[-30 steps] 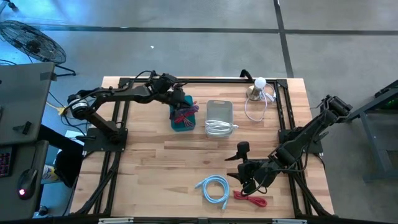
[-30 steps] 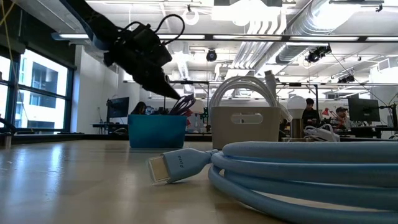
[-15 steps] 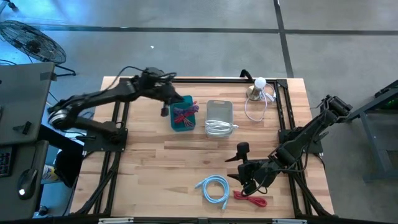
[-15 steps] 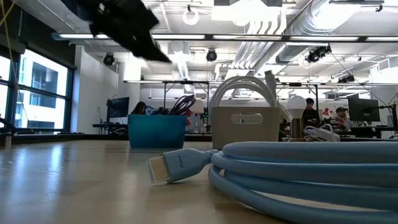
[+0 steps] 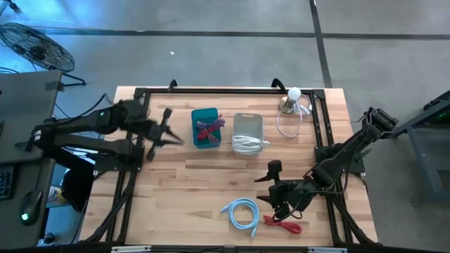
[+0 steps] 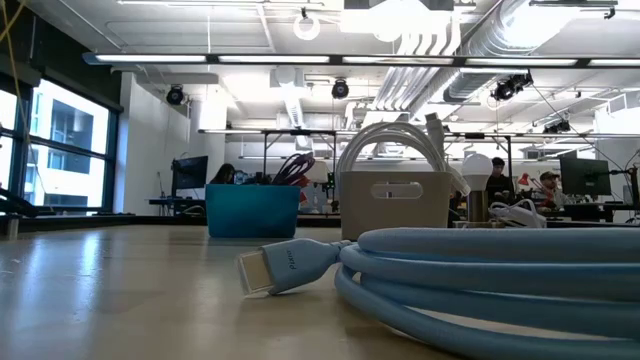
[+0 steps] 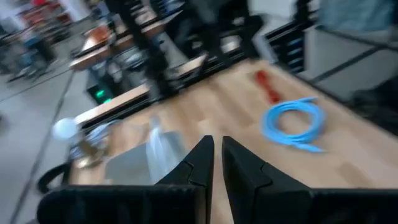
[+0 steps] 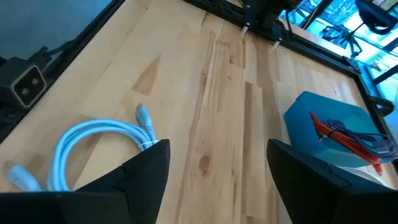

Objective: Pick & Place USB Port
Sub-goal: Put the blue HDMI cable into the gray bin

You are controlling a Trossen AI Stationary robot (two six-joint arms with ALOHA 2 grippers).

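Observation:
A light-blue cable coil (image 5: 241, 212) lies on the table near the front, also in the right wrist view (image 8: 99, 146) and large in the low view (image 6: 480, 270). A red cable (image 5: 283, 225) lies beside it. A blue bin (image 5: 205, 128) holds red and purple cables; a clear bin (image 5: 247, 132) holds a white cable. My left gripper (image 5: 169, 135) is shut and empty, left of the blue bin; its fingers show almost together in its wrist view (image 7: 216, 162). My right gripper (image 8: 217, 180) is open and empty, just right of the blue coil (image 5: 271, 199).
A lamp with a white bulb (image 5: 292, 98) and a loose white cord stands at the far right. A black frame (image 5: 232, 90) runs along the table's far edge and sides. Bare wood lies between the bins and the blue coil.
My left gripper has drawn back from above the blue bin toward the table's left edge and a little nearer, leaving the low view. The cables stay in the bin. My right arm has kept still.

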